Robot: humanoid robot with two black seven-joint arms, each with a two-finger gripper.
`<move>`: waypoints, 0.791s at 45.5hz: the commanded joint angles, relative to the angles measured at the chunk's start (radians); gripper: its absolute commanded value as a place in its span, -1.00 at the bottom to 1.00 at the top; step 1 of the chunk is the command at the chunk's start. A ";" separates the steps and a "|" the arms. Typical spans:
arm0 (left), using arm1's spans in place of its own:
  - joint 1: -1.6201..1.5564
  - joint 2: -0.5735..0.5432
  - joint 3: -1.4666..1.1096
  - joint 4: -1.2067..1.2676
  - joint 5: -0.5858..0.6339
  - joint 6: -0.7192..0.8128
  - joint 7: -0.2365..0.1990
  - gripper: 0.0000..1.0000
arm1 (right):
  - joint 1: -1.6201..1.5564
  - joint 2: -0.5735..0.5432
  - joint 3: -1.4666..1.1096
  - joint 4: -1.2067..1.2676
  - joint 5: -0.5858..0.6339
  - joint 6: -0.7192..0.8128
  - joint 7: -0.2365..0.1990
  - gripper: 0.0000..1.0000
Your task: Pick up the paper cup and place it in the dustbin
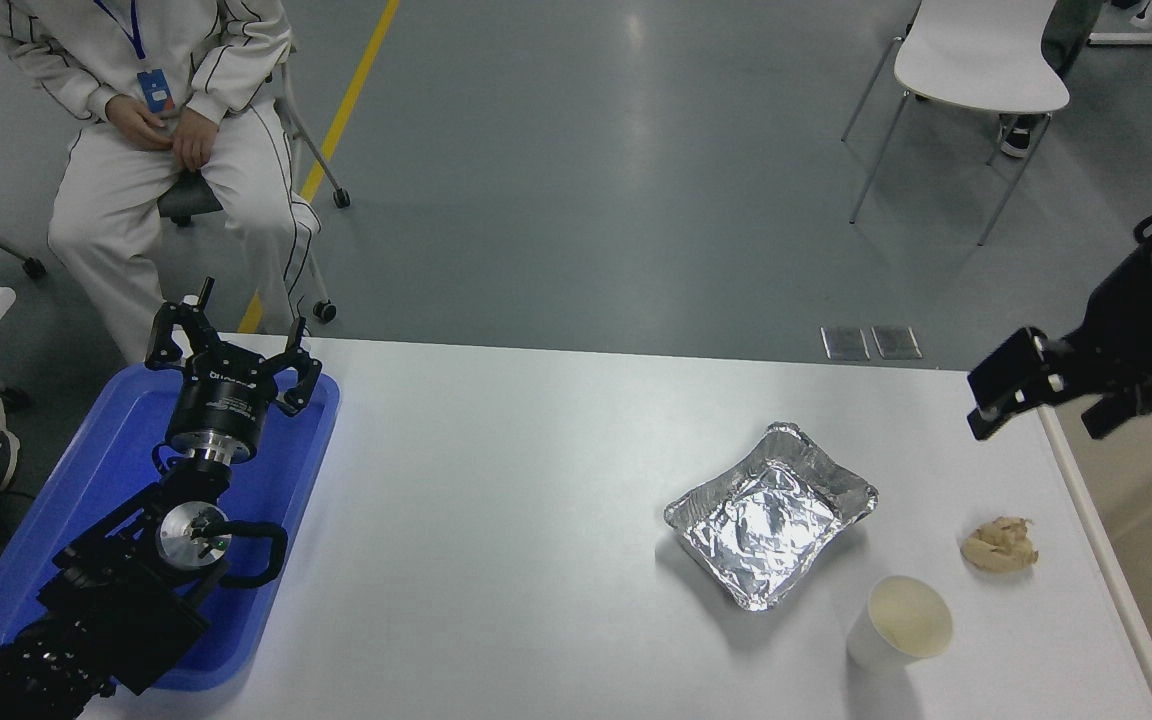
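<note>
Paper cup (900, 622) stands upright on the worktop (536, 500), near edge, untouched, beside the foil tray (771, 514). Right claw (1041, 392) hangs empty, fingers spread, over the dustbin (1101, 535) rim, well apart from the cup. Left claw (231, 350) is parked open above the blue tray (86, 470).

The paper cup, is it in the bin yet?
Not yet. The paper cup stands upright on the table beside the foil tray, untouched. The right gripper hangs empty near the dustbin rim. Grabbing, carrying and dropping remain.

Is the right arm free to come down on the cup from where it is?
Probably yes: the right gripper is above the dustbin rim, and only a crumpled piece of brown paper on the table lies between it and the upright cup.
</note>
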 commanded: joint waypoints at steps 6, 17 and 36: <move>0.000 0.000 0.001 0.000 0.000 0.000 0.000 1.00 | -0.251 -0.010 0.058 -0.003 0.002 -0.112 0.000 0.93; 0.000 0.000 -0.001 0.000 0.000 0.000 0.000 1.00 | -0.412 -0.024 0.107 -0.006 -0.001 -0.412 0.000 0.93; 0.000 0.000 0.000 0.000 0.000 0.000 0.000 1.00 | -0.655 -0.012 0.142 -0.087 -0.018 -0.643 0.000 0.92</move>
